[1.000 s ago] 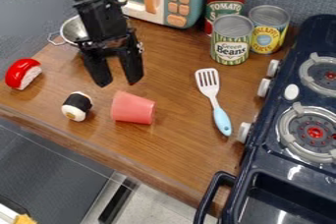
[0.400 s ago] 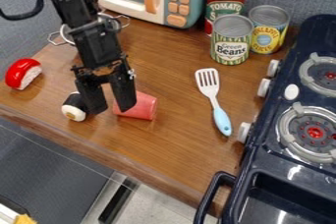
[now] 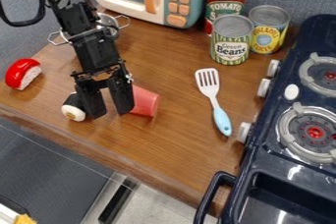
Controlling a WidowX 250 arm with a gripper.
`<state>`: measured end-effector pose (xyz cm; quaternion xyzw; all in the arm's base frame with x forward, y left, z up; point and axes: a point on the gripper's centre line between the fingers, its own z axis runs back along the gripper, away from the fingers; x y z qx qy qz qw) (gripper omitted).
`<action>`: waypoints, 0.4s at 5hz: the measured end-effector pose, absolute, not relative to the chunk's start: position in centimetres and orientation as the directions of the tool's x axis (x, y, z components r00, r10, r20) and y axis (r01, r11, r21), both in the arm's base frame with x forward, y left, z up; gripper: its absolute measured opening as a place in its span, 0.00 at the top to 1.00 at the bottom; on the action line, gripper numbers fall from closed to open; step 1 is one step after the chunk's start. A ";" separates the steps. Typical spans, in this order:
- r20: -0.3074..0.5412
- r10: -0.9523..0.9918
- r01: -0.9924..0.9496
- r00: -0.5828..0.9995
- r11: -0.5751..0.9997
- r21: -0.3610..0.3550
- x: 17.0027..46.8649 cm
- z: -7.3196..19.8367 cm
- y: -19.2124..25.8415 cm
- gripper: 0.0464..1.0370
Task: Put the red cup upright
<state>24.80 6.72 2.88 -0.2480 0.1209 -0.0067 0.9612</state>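
The wooden bench (image 3: 181,142) bears the red cup (image 3: 146,101) lying on its side, just beside the spread claw (image 3: 111,113), gripping and righting both left to do.

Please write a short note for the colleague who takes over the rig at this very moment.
Gripper: open, low over the counter. One finger partly covers the red cup; contact is unclear.
Cup: on its side, wide end toward the gripper.
Close by: black-and-white sushi piece, partly behind the other finger.
Done: gripper is at the cup; no grasp seen.
Left: grasp the cup, stand it upright, release.
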 end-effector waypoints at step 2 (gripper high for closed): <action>-0.187 -0.078 -0.029 0.979 0.859 -0.511 25.9 3.8 6.7 0.04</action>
